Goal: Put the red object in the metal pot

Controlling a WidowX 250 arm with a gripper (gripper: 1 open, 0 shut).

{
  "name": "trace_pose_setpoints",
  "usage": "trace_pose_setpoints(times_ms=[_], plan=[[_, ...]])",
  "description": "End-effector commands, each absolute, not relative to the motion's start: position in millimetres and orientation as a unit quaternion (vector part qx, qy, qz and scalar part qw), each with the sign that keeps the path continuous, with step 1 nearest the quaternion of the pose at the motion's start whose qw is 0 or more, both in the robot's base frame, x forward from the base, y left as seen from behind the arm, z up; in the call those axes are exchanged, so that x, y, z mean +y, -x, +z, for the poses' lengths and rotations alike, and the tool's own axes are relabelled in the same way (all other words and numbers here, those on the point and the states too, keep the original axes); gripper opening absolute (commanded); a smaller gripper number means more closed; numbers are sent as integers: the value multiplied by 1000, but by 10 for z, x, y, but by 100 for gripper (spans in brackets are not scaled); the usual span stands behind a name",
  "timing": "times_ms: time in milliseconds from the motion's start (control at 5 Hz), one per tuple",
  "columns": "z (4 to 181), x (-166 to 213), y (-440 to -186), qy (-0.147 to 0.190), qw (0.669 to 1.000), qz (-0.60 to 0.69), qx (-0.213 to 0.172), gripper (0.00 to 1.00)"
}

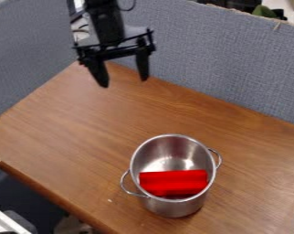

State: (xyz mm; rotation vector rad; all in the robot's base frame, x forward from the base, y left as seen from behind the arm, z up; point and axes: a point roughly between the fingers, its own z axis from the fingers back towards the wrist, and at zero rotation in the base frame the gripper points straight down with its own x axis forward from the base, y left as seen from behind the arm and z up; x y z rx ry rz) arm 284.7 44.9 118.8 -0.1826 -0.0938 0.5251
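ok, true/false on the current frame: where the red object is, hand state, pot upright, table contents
1. The red object lies inside the metal pot. True.
2. The hand is closed on the red object. False: it is open and empty, up near the table's far edge, well away from the pot.
3. The pot stands upright on the wooden table. True.
4. The pot is tipped on its side. False: its opening faces up.
5. A second red block lies on the table. False: only the one in the pot shows.
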Motion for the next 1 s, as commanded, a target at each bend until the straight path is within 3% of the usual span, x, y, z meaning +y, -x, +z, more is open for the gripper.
trace_pose_setpoints(times_ms=[0,600,800], plan=[[1547,418,-2927,82,967,227,-84,100],[1398,202,-2894,67,976,197,-71,100],[1404,241,-3132,63,971,221,-69,100]])
